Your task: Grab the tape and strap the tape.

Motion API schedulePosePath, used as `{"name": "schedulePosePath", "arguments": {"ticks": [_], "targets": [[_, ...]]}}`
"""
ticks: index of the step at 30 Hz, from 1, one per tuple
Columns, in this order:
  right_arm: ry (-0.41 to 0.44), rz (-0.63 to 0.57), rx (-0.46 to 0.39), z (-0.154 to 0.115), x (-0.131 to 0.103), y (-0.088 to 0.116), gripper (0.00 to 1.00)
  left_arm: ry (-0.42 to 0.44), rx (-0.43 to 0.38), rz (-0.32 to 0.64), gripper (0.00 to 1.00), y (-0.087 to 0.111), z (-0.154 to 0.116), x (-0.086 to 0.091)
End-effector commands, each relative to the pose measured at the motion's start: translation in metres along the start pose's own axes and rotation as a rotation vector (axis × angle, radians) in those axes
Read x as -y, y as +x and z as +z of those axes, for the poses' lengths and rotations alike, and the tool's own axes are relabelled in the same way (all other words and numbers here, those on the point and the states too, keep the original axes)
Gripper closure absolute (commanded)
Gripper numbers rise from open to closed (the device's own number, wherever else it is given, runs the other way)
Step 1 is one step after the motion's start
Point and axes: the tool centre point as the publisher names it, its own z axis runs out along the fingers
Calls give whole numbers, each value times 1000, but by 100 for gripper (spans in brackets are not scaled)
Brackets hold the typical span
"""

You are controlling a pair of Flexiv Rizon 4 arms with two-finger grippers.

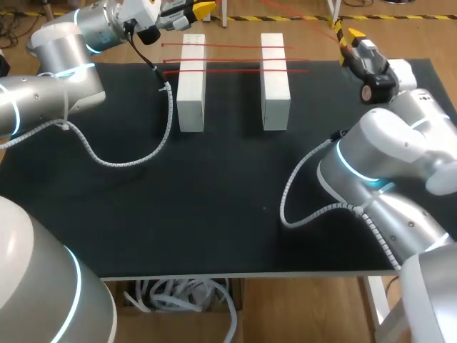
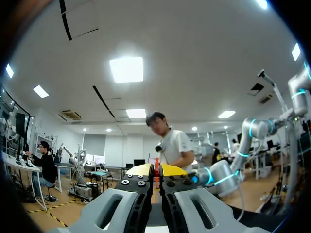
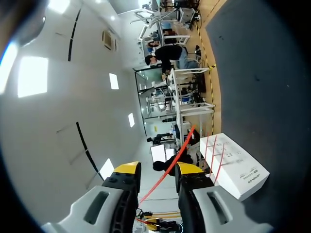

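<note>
While both arms sit at the far side of the black table (image 1: 214, 200), three strands of red tape (image 1: 235, 46) lie stretched across two white blocks: left block (image 1: 191, 82), right block (image 1: 275, 82). The blocks are side by side, apart, near the far edge. The strands cross the tops of both, roughly parallel.

Left gripper (image 1: 202, 8): beyond the far edge, just past the left block. In the left wrist view the left gripper (image 2: 156, 171) has its yellow tips drawn together, with a sliver of red tape (image 2: 156, 167) pinched between them. Clamped on the tape.

Right gripper (image 1: 346, 36): at the far right corner of the table, well apart from the right block. A further red line runs from it toward the far middle. In the right wrist view the right gripper (image 3: 158, 170) has its fingers apart. The tape (image 3: 180, 150) passes through the gap without being squeezed from both sides. Ahead of the fingers, one white block (image 3: 233, 167) shows red strands over its top, on the table (image 3: 262, 73).
</note>
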Motion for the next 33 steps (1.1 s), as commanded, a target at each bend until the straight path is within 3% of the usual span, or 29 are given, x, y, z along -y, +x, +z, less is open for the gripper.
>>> {"name": "schedulePosePath", "arguments": {"ticks": [1, 9, 12, 13, 14, 15, 28, 33], "targets": [[-9, 3, -15, 1, 2, -4, 67, 2, -3, 1, 100, -1, 0, -1], [-4, 5, -16, 1, 5, -4, 67, 2, -3, 1, 100, -1, 0, -1], [-3, 2, -11, 1, 5, -5, 71, 2, -3, 1, 100, -1, 0, -1], [-3, 2, -10, 1, 5, -5, 74, 2, -3, 1, 100, -1, 0, -1], [-3, 0, -8, 1, 5, -5, 98, 2, -3, 1, 100, -1, 0, -1], [-3, -2, -8, 1, 5, -5, 100, 2, -3, 1, 100, -1, 0, -1], [20, -19, -9, 1, 7, -2, 100, 2, -3, 1, 100, -1, 0, -1], [80, -86, 18, 4, 10, 1, 100, 2, -3, 1, 100, -1, 0, -1]]}}
